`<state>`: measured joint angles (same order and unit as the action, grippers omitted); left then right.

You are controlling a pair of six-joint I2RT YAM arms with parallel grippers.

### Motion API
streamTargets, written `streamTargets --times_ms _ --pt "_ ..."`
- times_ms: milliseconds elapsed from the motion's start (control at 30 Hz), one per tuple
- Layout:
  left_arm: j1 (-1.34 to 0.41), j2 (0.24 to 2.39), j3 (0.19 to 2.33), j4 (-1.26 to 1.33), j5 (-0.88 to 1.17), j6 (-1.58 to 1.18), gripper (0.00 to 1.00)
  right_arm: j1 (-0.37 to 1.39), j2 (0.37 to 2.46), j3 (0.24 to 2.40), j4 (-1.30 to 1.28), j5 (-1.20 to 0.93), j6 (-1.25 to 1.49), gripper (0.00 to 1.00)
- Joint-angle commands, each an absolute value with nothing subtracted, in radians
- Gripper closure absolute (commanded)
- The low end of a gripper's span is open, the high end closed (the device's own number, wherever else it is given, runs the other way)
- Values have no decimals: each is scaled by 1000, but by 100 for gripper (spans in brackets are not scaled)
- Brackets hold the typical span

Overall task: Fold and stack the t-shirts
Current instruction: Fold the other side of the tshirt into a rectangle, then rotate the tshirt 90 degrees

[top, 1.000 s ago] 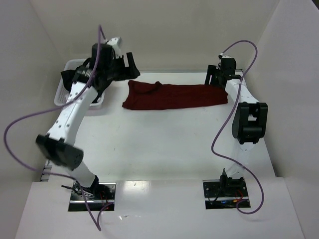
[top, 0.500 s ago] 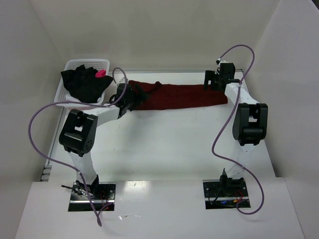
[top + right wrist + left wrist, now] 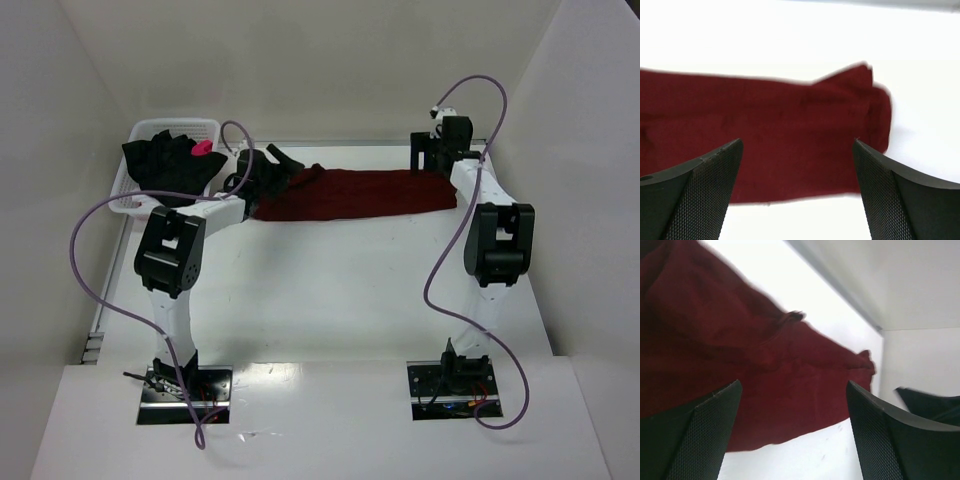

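Observation:
The dark red t-shirt (image 3: 360, 192) lies folded into a long strip across the back of the table. My left gripper (image 3: 288, 163) hovers open at the strip's left end. In the left wrist view the red cloth (image 3: 740, 350) fills the space beyond the left gripper (image 3: 794, 385), and nothing is held. My right gripper (image 3: 432, 157) stands open at the strip's right end. The right wrist view shows the folded end of the shirt (image 3: 765, 130) beyond the right gripper (image 3: 798, 141). The black t-shirt (image 3: 165, 170) with its pink mark (image 3: 203, 147) sits bunched in the basket.
The white mesh basket (image 3: 150, 127) stands at the back left corner, beside the left arm. White walls close in the table (image 3: 330, 290) at the back and on both sides. Purple cables loop from both arms.
The left arm has swung down from over the basket to the red shirt's left end, uncovering the basket. The right gripper has opened wider and drawn slightly back.

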<state>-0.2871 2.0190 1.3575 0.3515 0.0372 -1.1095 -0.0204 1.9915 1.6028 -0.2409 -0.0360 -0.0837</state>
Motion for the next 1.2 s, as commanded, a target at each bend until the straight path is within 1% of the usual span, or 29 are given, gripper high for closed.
streamTargets --times_ms 0,200,333,400,600,833,900,967,1033,1067,1167 --pt "-291 2045 1356 299 -3 -1132 8 -26 2077 1733 -244 -51 -158 5" --pt "-291 2014 1316 178 -95 -1154 8 -26 2163 1743 -253 -51 -232 5" --pt "-291 2055 1383 27 -130 -1183 9 -26 2209 1761 -265 -40 -255 5" --pt "-291 2068 1422 -7 -161 -1183 9 -26 2209 1761 -265 -40 -255 5" --pt "-291 2089 1480 -141 -247 -1192 9 -26 2209 1695 -224 11 -276 5" --pt "-291 2089 1491 -210 -247 -1172 8 -26 2244 1718 -268 0 -285 5" --pt "-291 2089 1503 -210 -238 -1161 8 -26 2208 1698 -279 -27 -285 5" --pt "-291 2100 1525 -219 -224 -1161 7 0 2177 1645 -279 -38 -322 2" --pt "-291 2109 1537 -219 -213 -1161 7 18 2136 1611 -279 -48 -351 0" --pt "-291 2109 1558 -219 -213 -1161 7 31 2125 1580 -279 -58 -377 0" --pt "-291 2118 1569 -219 -192 -1161 7 83 2135 1580 -288 -58 -411 0"
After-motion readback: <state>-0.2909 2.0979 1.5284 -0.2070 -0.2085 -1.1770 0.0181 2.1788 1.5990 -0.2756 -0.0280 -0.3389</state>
